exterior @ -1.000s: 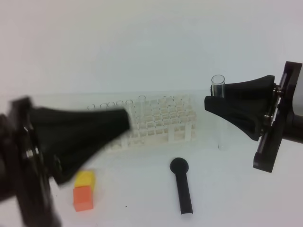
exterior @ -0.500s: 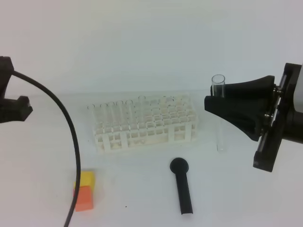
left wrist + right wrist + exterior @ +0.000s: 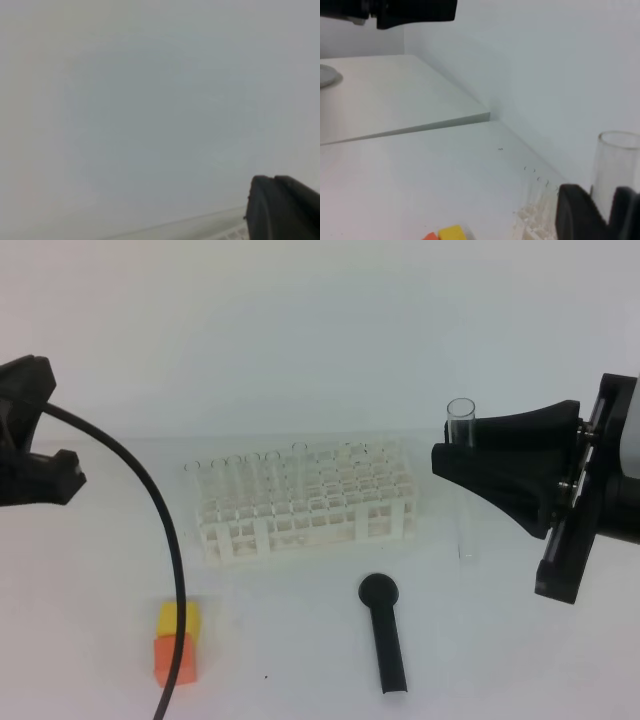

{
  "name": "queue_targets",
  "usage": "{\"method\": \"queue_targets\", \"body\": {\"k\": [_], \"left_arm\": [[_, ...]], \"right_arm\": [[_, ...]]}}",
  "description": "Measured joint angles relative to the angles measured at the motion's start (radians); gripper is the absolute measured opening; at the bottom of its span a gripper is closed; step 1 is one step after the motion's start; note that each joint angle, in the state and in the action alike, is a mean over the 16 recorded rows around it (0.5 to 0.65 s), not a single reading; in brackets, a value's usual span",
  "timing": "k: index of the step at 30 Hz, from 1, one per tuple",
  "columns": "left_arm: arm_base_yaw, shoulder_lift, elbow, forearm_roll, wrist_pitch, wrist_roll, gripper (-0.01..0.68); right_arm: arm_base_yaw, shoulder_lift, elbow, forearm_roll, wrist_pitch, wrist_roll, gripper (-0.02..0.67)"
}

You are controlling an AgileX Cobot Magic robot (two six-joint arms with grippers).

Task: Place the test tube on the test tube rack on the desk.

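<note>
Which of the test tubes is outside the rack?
The test tube upright in the right gripper's jaws, right of the test tube rack; the others stand in its rear-left holes.

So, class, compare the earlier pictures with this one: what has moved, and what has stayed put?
The left arm has pulled away to the left edge, uncovering the left part of the test tube rack. The right gripper still holds the test tube upright beside the rack. The black club has not moved.
</note>
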Motion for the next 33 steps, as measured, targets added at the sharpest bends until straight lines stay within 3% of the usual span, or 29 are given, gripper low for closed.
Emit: {"method": "queue_targets", "body": {"k": [12, 26, 33], "left_arm": [[0.000, -0.044, 0.053, 0.000, -0.004, 0.000, -0.001], [0.001, -0.463, 0.432, 0.000, -0.018, 0.000, -0.001], [0.001, -0.611, 0.556, 0.000, -0.026, 0.000, -0.001]], "right_arm": [[0.000, 0.000, 0.000, -0.039, -0.001, 0.000, 0.122], [0.000, 0.000, 0.000, -0.070, -0.005, 0.003, 0.122], [0.000, 0.000, 0.000, -0.071, -0.006, 0.005, 0.122]]}}
